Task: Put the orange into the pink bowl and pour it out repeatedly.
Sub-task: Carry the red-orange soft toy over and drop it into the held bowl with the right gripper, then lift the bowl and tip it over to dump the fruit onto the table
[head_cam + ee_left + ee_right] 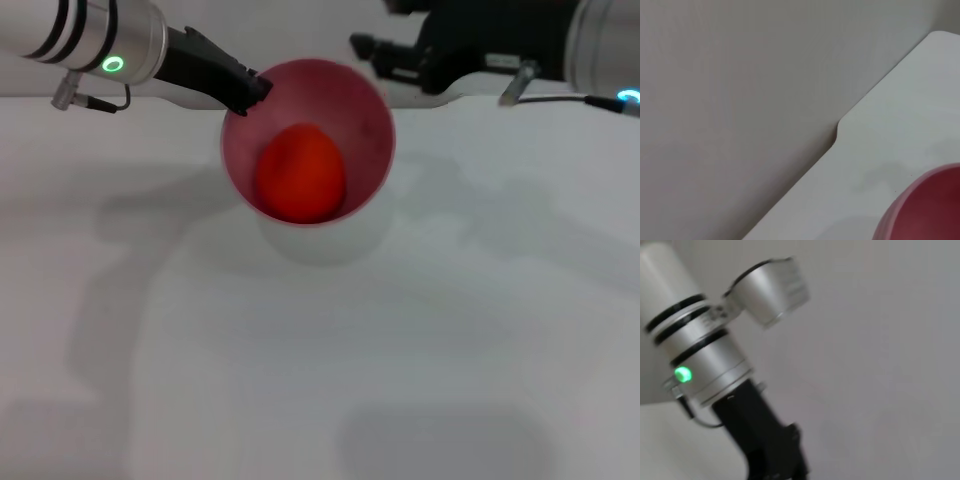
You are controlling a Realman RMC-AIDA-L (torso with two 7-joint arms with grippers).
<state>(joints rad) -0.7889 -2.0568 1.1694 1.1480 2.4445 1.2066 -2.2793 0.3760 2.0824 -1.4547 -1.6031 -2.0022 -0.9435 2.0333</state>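
Smooth matte white table surface (400, 360) across nearly the whole head view, with soft grey shadows at left and lower right. In the left wrist view, same white tabletop's notched edge (837, 135) mid-frame, plain grey wall (730, 100) filling the upper left

**Left gripper clamped on the bowl rim, right arm held back**

The left arm enters from the upper left of the head view, its silver wrist showing a green ring light. The black left gripper (250, 92) is closed on the far-left rim of the pink bowl (372, 100), holding it lifted and tilted toward the camera. The right gripper (368, 48) hangs just beyond the bowl's far-right rim, apart from it; its finger state is unclear.
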